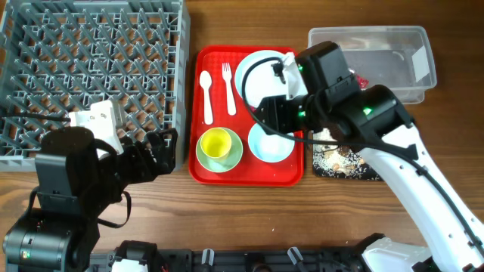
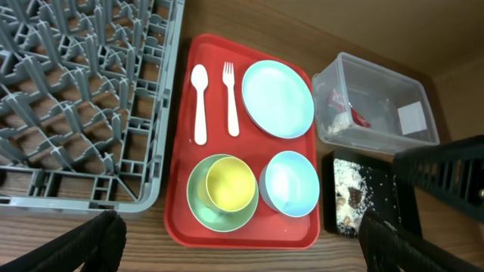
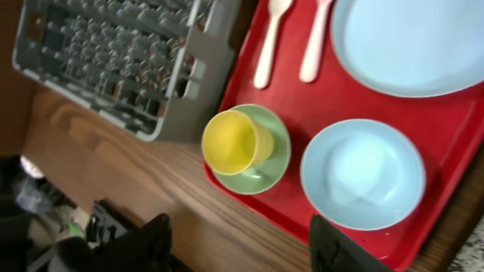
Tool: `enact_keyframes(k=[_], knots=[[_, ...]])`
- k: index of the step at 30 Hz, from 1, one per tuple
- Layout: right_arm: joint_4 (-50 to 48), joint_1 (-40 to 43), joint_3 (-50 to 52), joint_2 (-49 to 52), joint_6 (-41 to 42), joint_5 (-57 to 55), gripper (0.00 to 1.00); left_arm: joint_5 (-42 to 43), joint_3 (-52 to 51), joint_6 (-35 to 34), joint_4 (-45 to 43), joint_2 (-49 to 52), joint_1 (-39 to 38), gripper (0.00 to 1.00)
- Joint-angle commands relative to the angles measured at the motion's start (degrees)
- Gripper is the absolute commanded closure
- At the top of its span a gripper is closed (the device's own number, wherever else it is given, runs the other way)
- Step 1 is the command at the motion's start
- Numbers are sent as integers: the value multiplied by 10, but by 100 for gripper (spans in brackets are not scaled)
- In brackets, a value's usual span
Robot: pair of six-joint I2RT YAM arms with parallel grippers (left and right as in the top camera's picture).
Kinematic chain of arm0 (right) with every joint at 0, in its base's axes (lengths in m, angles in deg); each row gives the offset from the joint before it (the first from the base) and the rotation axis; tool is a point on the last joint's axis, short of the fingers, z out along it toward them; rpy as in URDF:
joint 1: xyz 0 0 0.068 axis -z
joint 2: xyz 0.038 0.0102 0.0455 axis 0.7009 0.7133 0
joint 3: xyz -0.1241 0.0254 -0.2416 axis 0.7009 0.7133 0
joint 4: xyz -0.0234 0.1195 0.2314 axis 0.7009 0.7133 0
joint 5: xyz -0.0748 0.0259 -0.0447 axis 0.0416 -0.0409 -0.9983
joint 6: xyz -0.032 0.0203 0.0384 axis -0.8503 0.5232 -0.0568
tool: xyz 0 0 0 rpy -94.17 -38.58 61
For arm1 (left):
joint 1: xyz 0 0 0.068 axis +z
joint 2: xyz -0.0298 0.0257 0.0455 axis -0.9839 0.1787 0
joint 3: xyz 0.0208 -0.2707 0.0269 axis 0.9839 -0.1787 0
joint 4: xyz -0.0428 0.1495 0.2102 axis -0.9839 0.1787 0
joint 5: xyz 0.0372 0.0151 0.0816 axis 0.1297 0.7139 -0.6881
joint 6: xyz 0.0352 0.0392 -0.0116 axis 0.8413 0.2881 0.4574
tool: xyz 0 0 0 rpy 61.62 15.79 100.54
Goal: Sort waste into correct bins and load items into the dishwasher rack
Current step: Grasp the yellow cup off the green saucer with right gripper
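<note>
The grey dishwasher rack [image 1: 91, 68] fills the far left of the table [image 1: 249, 219], its pegs bare; just in front of its near right corner hangs the left gripper [image 1: 155, 151], jaws spread wide and holding nothing. Beside the rack lies the red serving tray [image 1: 249, 172]; on its left part a white spoon [image 1: 207, 97] and a white fork [image 1: 229, 89] lie side by side, handles toward the near edge; below them the yellow cup [image 1: 215, 141] stands upright on the green saucer [image 1: 233, 157]; to the right of that sits the pale blue bowl [image 1: 270, 145], and behind it the pale blue plate [image 2: 277, 98], partly covered from above by the right arm. The right gripper [image 3: 242, 242] hovers over the tray's middle, fingers apart with nothing between them. Further right, the clear tub [image 1: 393, 53] holds the red wrapper [image 2: 360, 117] and a white scrap [image 2: 340, 121]; in front of it the black tray [image 2: 382, 185] carries scattered rice grains [image 2: 349, 181] with brown bits.
</note>
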Motion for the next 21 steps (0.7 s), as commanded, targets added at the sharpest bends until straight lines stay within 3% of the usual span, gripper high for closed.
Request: enact_keyframes(k=[1,8,18,21], knots=[[-5,-44,5,12,29,16,48,16,8,-9,-1,0,5,0],[-31,-123,31,124,108,-67,56,13,8,-8,39,0,5,0],[-108,-132,31,266,140,-92,58,-17,8,9,125,0,5,0],[-114,-131,31,279,150,-111,67,-17,8,9,132,0,5,0]])
